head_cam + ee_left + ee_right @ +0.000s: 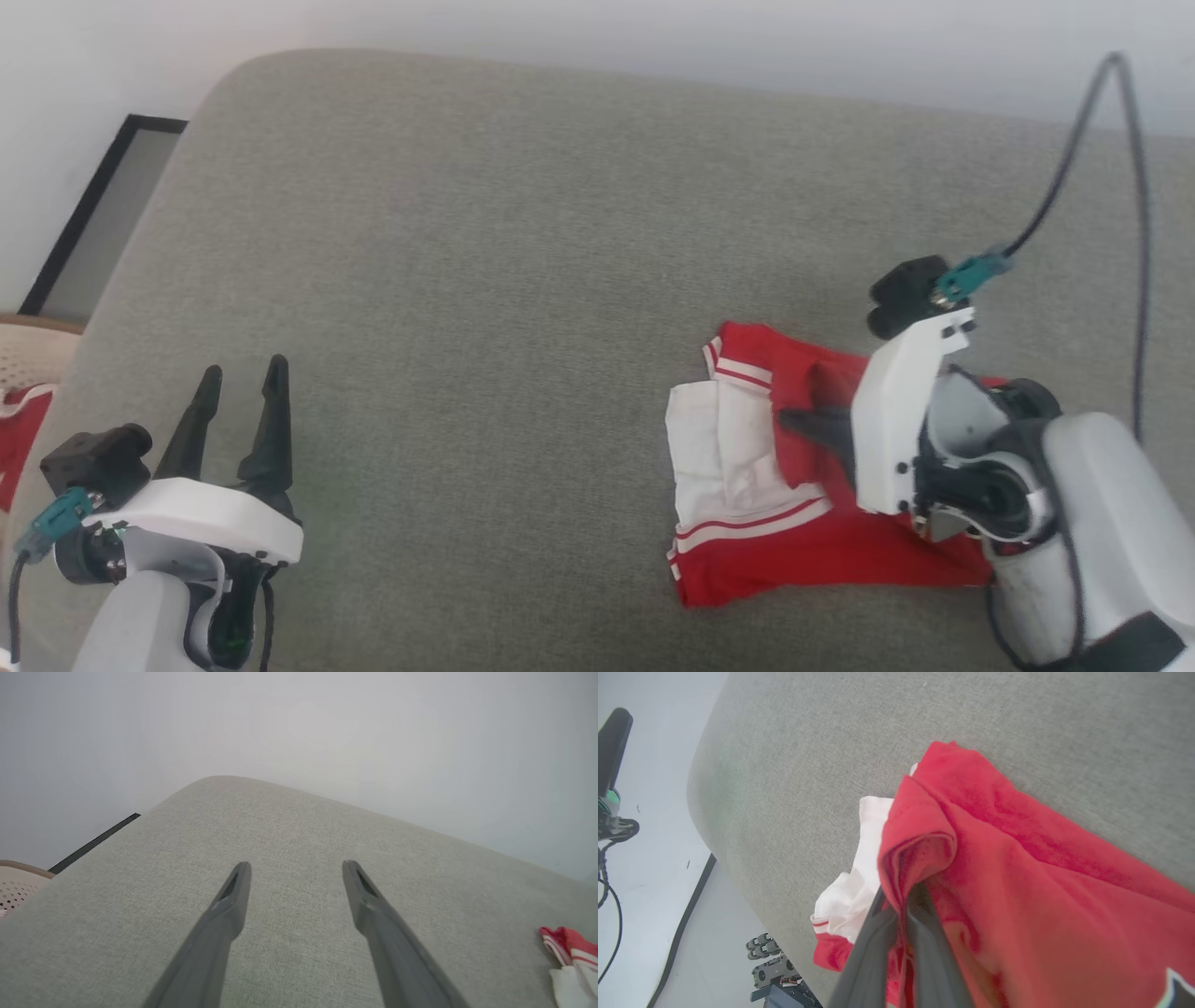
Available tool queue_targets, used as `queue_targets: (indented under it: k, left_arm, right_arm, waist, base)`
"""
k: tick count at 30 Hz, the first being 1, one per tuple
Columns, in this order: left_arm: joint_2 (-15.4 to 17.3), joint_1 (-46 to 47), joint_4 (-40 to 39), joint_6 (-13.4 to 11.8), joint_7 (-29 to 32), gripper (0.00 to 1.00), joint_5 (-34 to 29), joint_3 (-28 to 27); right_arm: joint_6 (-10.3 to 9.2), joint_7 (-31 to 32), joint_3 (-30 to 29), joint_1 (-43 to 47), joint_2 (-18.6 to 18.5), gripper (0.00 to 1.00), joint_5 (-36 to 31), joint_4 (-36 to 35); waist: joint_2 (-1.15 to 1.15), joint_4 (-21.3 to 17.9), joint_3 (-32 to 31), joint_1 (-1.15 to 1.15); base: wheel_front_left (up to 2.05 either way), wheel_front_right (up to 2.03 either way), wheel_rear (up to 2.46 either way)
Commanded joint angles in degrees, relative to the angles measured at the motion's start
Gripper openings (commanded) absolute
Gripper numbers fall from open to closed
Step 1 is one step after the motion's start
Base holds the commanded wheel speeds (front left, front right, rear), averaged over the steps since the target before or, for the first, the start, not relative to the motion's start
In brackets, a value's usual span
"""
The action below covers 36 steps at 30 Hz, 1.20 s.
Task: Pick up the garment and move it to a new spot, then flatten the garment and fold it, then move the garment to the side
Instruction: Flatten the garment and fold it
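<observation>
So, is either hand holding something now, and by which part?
The right hand is shut on the garment, pinching a raised fold of its red fabric. The left hand is open, holding nothing.

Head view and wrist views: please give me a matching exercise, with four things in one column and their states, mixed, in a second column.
1. left hand
2. right hand
3. garment
4. grey surface

A. rumpled, red and white
B. shut on red cloth
C. open and empty
D. lies under the garment

Pairs: 1-C, 2-B, 3-A, 4-D
</observation>
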<state>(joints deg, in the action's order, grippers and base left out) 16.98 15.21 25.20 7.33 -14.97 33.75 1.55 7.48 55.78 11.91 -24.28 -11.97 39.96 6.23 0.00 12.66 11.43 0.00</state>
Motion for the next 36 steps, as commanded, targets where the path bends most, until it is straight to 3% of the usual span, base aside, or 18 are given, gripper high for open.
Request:
queue_targets:
  k: [1,5,6,7,8,14,21,29,36]
  left_arm:
    - [-0.19,0.46,0.19,0.14,-0.23,1.00,0.07,0.05]
    - [-0.30,0.64,0.21,0.17,-0.23,1.00,0.50,0.88]
    - [-0.25,0.60,0.21,0.17,-0.23,1.00,0.69,1.00]
    - [-0.23,0.43,0.20,0.18,-0.23,1.00,0.99,1.15]
    - [-0.17,0.27,0.15,0.18,-0.23,1.00,1.17,1.14]
    - [0.52,-1.00,-0.15,0.19,-0.23,1.00,1.86,0.57]
    - [1.54,-2.01,-0.52,0.18,-0.23,1.00,2.21,0.36]
    - [3.27,-3.65,-0.79,0.19,-0.23,1.00,2.07,-0.22]
    - [4.62,-5.30,-0.78,0.19,-0.24,1.00,1.76,-0.71]
  right_arm:
    - [0.03,-0.67,0.33,-0.63,0.10,0.00,-0.39,0.43]
    - [0.03,-3.21,3.70,-2.20,0.60,0.00,-0.12,4.17]
    - [0.03,-3.83,4.28,-2.48,0.65,0.07,0.10,4.83]
    - [0.03,-4.75,5.47,-3.07,0.42,0.42,0.67,5.79]
    - [0.03,-4.90,6.03,-3.27,0.11,1.00,1.00,5.98]
    - [0.03,-5.89,6.46,-3.20,-2.21,1.00,3.32,3.43]
    - [0.03,-9.37,0.71,-0.34,-6.80,1.00,2.43,-1.79]
    - [0.03,-18.12,-9.03,5.52,-9.10,1.00,-0.47,-5.12]
    - [0.03,-27.58,-13.16,10.62,-9.17,1.00,-4.66,-4.53]
  waist:
    - [0.00,0.59,-0.17,0.00]
    - [0.00,1.54,-0.45,0.00]
    - [0.00,1.66,-0.54,0.00]
    - [0.00,1.80,-0.74,0.00]
    - [0.00,1.77,-0.87,0.00]
    - [0.00,0.38,-1.91,0.00]
    - [0.00,-2.58,-3.38,0.00]
    - [0.00,-7.11,-5.70,0.00]
    - [0.00,-10.24,-7.39,0.00]
  base:
    - [0.00,0.00,0.00]
    - [0.00,0.00,0.00]
    - [0.00,0.00,0.00]
    - [0.00,0.00,0.00]
    - [0.00,0.00,0.00]
    - [0.00,0.00,0.00]
    - [0.00,0.00,0.00]
    - [0.00,0.00,0.00]
    - [0.00,0.00,0.00]
